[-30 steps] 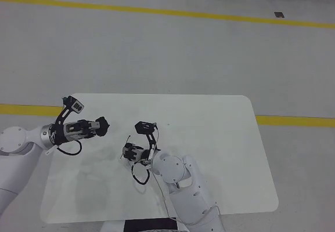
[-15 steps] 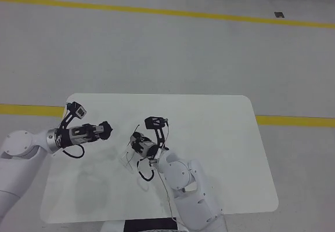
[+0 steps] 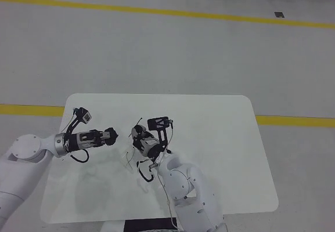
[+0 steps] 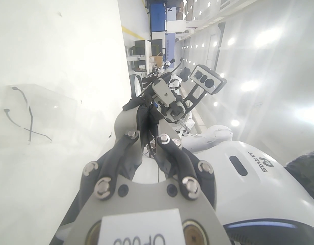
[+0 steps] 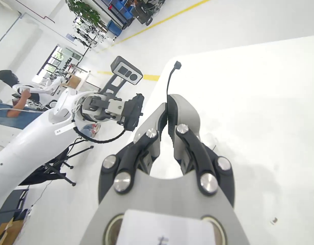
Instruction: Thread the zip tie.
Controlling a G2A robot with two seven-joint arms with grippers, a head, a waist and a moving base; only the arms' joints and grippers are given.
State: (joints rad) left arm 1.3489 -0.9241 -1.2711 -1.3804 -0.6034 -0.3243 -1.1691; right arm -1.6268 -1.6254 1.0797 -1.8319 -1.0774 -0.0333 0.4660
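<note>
Spare ties (image 4: 31, 121) in clear tray (image 4: 57, 94), near left tool (image 4: 144, 118)

One zip tie (image 5: 168, 85) aloft, two zip ties (image 4: 31, 118) lying, one table (image 3: 213, 116).

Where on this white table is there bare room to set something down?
The table is bare on its right half, from the right gripper to the edge, and along the far edge. Left of centre is crowded: the left gripper faces the right one, which holds the zip tie, with spare zip ties lying nearby.
</note>
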